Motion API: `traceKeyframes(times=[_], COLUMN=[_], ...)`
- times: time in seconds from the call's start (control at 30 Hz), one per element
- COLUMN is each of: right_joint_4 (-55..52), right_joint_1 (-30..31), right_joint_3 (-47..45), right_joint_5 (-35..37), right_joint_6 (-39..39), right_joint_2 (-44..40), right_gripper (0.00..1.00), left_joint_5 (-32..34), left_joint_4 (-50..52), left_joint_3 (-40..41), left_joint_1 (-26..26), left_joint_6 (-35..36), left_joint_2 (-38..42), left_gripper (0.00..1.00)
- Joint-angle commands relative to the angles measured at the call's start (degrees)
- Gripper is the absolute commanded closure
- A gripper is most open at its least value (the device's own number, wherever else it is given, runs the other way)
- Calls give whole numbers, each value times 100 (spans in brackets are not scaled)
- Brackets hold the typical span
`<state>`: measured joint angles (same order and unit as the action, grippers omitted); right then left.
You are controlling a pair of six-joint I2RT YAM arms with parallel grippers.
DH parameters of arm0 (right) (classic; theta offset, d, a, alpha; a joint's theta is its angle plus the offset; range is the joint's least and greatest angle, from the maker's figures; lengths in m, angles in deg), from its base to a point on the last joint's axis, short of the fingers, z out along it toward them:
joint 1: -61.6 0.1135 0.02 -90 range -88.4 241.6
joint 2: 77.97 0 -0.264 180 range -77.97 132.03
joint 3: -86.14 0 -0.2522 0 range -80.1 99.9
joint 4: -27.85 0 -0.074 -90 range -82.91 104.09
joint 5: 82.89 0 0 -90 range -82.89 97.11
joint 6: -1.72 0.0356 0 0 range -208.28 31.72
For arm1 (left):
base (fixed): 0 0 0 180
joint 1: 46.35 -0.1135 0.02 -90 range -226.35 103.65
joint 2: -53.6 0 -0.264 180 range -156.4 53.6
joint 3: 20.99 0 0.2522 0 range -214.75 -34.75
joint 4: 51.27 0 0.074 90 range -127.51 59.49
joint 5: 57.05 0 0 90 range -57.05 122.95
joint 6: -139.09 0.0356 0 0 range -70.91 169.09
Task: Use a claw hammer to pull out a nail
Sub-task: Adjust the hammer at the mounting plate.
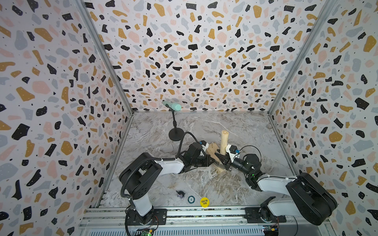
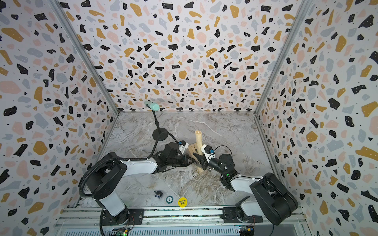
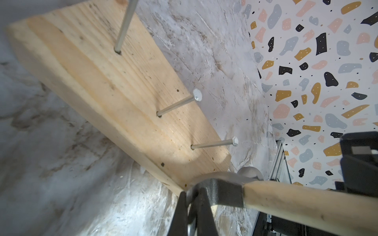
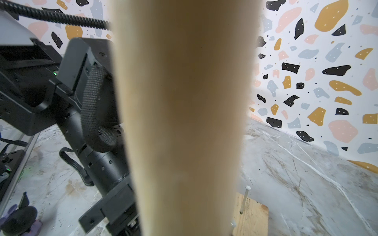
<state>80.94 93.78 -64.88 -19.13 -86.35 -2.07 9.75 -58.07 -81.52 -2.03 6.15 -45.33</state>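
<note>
The grey-veined marble tabletop [image 1: 245, 132] is closed by terrazzo-patterned walls [image 1: 61, 102] on three sides and by an aluminium rail [image 1: 204, 213] at the front. The pale rectangular wood block [image 1: 212, 148] lies near the middle, well apart from every wall. The surface behind it and toward the right wall is free. Behind the left arm stands a black microphone stand with a mint-green head [image 1: 175, 130]. Near the front rail lie a yellow round disc [image 1: 204, 202], a small teal chip [image 1: 191, 199] and a small dark object [image 1: 180, 194].

The claw hammer with pale wooden handle and silver steel head [image 1: 224, 143] stands almost upright, with its head down at one end corner of the block. The right gripper [image 1: 222, 158] is clenched around the low part of the handle. In the left wrist view the left gripper [image 3: 192, 193] is closed on the curved claw, just beside the block. The thin grey metal nail [image 3: 212, 144] closest to the head sticks out of the block's top face, near this gripper but apart from it. Two more nails [image 3: 178, 104] stand farther along the block
</note>
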Motion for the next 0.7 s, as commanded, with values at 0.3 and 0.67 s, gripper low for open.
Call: traceKeyframes(times=[0.3,0.67], right_joint_4=[-91,-346], right_joint_1=[159,161], right_joint_3=[311,374], right_joint_5=[97,268], right_joint_6=[-291,-443], right_joint_2=[-449,-694], right_gripper=[72,62], left_joint_5=[-45,-29], left_joint_4=[-4,130], left_joint_3=[-183,-210], left_joint_1=[51,51], left_joint_6=[223,268], left_joint_2=[-91,-65], left_gripper=[100,100])
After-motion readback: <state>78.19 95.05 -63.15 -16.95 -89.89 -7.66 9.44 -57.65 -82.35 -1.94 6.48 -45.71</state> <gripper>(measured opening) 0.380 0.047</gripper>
